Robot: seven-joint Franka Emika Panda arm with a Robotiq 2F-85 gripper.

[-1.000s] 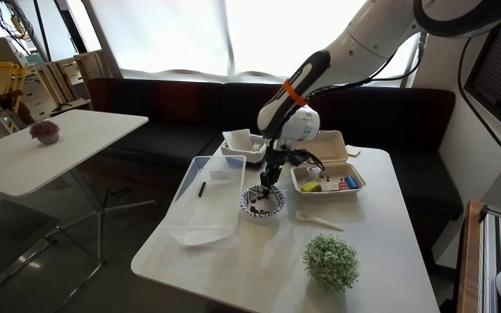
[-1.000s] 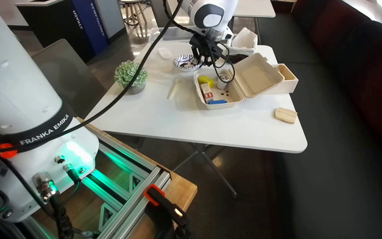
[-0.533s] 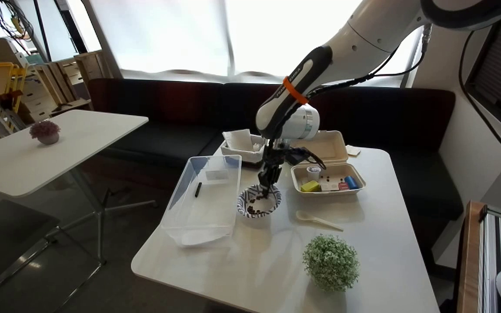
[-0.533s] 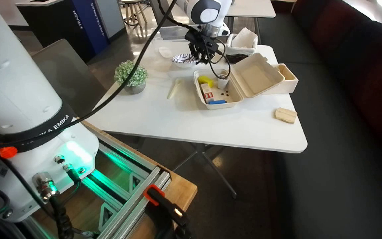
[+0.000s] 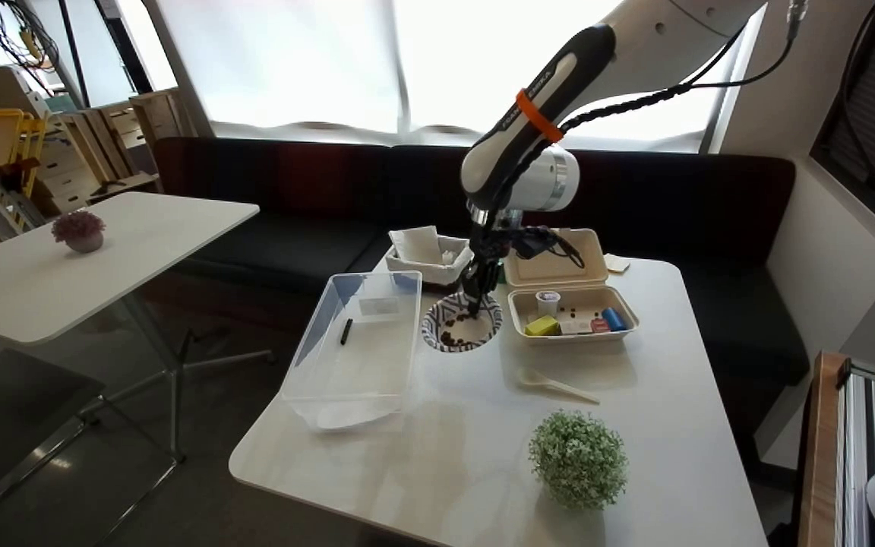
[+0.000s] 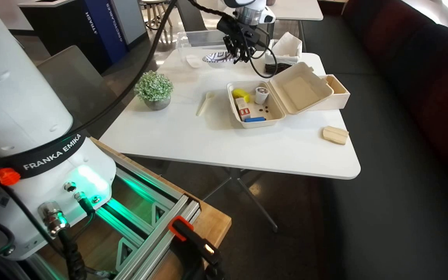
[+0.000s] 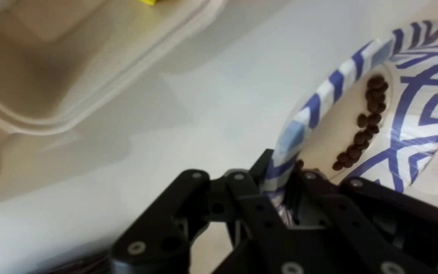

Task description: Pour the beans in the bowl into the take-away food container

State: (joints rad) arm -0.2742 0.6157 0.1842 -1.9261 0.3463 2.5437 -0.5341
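The gripper (image 7: 279, 171) clamps one side of the bowl (image 7: 413, 114), probably leaving the remaining rim free for pouring, and holds it, beans (image 7: 374, 118) inside, above the table (image 5: 483, 471) near the take-away food container (image 6: 262, 123), whose lid (image 6: 301, 88) opens toward the edge by the bench (image 6: 395, 155).

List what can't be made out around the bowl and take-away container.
Beans: full count; the claw covers part of the bowl in the wrist view.
Take-away container: cut off by the wrist view's top and left edges.
Dark thing: blurred, cut off by the wrist view's bottom edge.
Small carton: any lettering too small in an exterior view.
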